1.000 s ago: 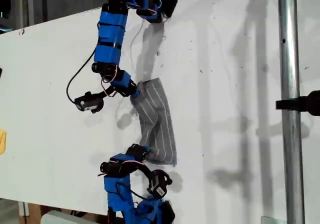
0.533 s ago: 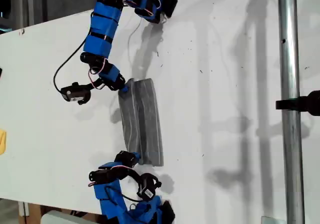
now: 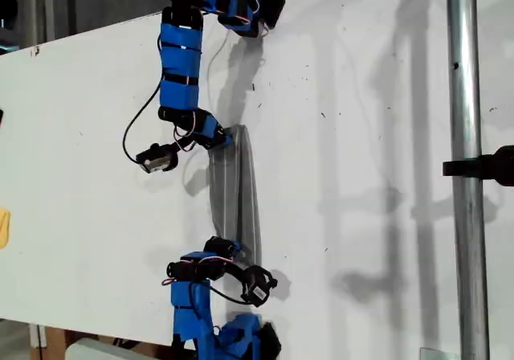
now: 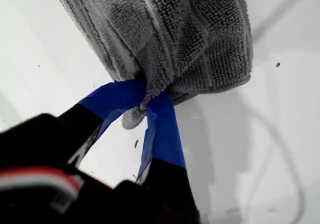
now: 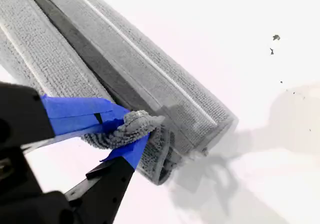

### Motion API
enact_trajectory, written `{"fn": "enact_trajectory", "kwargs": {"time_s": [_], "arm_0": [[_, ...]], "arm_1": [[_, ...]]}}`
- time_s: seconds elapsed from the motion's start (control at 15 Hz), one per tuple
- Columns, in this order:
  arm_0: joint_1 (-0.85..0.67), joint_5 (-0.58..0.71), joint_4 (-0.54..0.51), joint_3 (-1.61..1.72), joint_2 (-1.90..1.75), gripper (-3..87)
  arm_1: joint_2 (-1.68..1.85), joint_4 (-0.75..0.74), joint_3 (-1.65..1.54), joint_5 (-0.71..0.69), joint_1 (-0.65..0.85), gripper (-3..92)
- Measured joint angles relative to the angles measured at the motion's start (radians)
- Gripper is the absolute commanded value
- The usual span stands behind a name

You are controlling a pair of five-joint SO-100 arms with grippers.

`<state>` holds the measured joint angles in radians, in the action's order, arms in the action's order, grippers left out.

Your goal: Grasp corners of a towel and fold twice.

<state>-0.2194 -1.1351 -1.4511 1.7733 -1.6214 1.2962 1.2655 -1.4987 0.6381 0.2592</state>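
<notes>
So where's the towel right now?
In the exterior view the towel lies as a narrow folded strip mid-table, stretched between my two grippers, each pinching one end.

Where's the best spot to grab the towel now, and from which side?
Judging by its pose, the towel is best held at its two short ends. It lies as a long narrow band between the arms, so each hand should come in along its length. My first hand and my second hand each pinch cloth already.
</notes>
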Motion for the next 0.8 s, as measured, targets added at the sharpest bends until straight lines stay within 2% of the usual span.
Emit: {"fn": "enact_trajectory", "kwargs": {"time_s": [0.2,0.27,0.4,0.6,0.8], "arm_0": [[0.049,-0.084,0.021,0.021,0.011,-1.0],[0.061,-0.107,0.034,0.038,0.011,5.9],[0.077,-0.144,0.043,0.071,0.017,12.8],[0.112,-0.215,0.032,0.072,0.017,25.6],[0.114,-0.241,-0.035,0.095,0.011,23.4]], "arm_1": [[-0.046,-0.015,0.000,0.026,-0.020,-0.3],[-0.048,-0.015,0.000,0.026,-0.021,-0.3],[-0.049,-0.014,0.000,0.026,-0.021,0.2],[-0.049,0.006,0.000,0.064,-0.020,25.0],[-0.041,0.058,-0.002,0.089,-0.020,27.9]]}}
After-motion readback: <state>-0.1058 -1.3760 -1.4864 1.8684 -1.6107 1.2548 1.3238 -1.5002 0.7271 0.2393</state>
